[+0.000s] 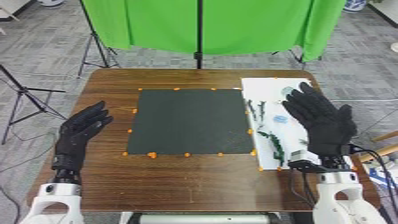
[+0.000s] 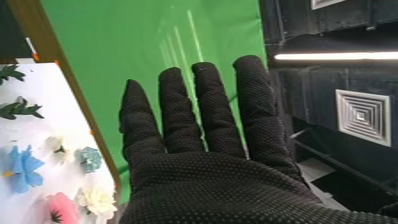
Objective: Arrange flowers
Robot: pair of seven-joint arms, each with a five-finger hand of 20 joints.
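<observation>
The right hand [image 1: 325, 125] is open, with nothing in it.
Its fingers are straight. The blue flower [image 2: 27, 171], pink flower [image 2: 64, 209] and cream flower [image 2: 97, 201] lie on the white board [image 1: 258, 85], near the hand.

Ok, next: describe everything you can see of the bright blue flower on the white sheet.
The bright blue flower has broad, soft-looking petals, perhaps fabric, around a small yellow middle. It lies open on the white sheet, near the pink flower and the blue-green flower. Neither of those touches it, and the right hand is clear of it.
</observation>
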